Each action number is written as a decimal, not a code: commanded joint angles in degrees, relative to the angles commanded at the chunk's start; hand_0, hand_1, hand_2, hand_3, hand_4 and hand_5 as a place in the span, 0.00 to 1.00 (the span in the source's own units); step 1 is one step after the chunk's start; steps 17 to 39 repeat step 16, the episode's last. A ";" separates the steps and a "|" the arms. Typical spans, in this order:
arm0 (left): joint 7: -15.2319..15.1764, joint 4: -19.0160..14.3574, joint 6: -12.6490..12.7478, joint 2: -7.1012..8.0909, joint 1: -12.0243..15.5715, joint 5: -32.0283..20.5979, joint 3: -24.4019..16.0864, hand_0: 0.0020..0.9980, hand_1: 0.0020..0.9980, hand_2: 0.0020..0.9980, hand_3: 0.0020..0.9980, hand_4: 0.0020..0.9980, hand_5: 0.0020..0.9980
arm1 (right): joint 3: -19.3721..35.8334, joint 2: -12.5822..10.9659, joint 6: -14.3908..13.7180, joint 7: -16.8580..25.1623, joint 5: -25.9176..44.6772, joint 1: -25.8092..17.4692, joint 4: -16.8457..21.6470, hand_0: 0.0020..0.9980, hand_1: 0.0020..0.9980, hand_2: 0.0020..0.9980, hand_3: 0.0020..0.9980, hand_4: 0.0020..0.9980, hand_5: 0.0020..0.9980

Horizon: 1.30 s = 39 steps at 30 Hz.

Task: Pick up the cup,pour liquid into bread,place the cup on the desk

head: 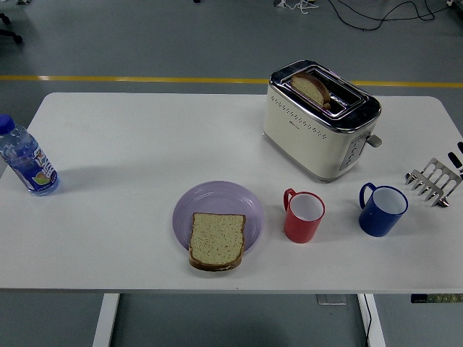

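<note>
Cups, two of them, both upright on the bench [145, 137]. The task sentence does not say which one it means. The blue cup [382, 210] is the closer to the robot hand [458, 153], and the red cup [303, 217] is farther off on the same line.

The robot hand shows only as a dark sliver at the right edge, so I cannot tell whether it is wide or narrow. It holds nothing that can be seen. No left hand is in view.

**Axis and pointing:** each cup's long axis is vertical with the mouth up. Both handles point away from the robot hand and slightly toward the far side, so the bare wall faces it. I cannot tell what is inside either cup.

**Stage:** cups standing on the bench and dry-looking bread [216, 240] fit a cup waiting to be lifted. They equally fit a cup set back down after the pour, and the frame does not settle which.

**Handling, as a judgement:** any grip is best taken round the bare wall. The cup should be kept level until it is over the bread, because the rim is wide and would spill early.

**Farther out:**
- The bread lies flat on the near lip of a plate [217, 196], beyond the red cup from the robot hand.
- A rack [432, 181] sits just beside the robot hand, between it and the blue cup, and is a snag risk.
- The toaster [318, 123] stands behind the cups.
- A bottle [27, 163] is at the opposite end.
</note>
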 joint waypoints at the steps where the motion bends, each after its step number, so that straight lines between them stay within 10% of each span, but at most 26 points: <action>1: 0.00 0.00 0.00 -0.01 0.01 0.02 -0.02 0.67 0.74 0.74 0.63 0.40 1.00 | -0.04 0.04 -0.07 -0.08 0.23 -0.03 -0.17 0.69 0.61 0.66 0.64 0.74 0.33; 9: 0.08 -0.05 0.03 0.08 -0.10 0.11 -0.20 0.67 0.74 0.74 0.63 0.40 1.00 | -1.02 0.61 1.53 7.42 9.17 0.56 -4.29 0.66 0.59 0.65 0.62 0.72 0.28; 10: 0.08 -0.05 0.03 0.09 -0.14 0.13 -0.24 0.67 0.74 0.74 0.63 0.40 1.00 | -1.13 0.65 1.70 7.87 9.82 0.63 -4.58 0.66 0.60 0.64 0.60 0.57 0.04; 16: 0.10 -0.06 -0.02 0.14 -0.51 0.32 -0.65 0.67 0.74 0.74 0.63 0.40 1.00 | -2.36 1.22 4.49 10.14 18.83 1.16 -7.93 0.66 0.60 0.64 0.60 0.57 0.04; 39: 0.10 -0.06 -0.02 0.14 -0.51 0.32 -0.65 0.67 0.74 0.74 0.63 0.40 1.00 | -2.36 1.22 4.49 10.14 18.83 1.16 -7.93 0.66 0.60 0.64 0.60 0.57 0.04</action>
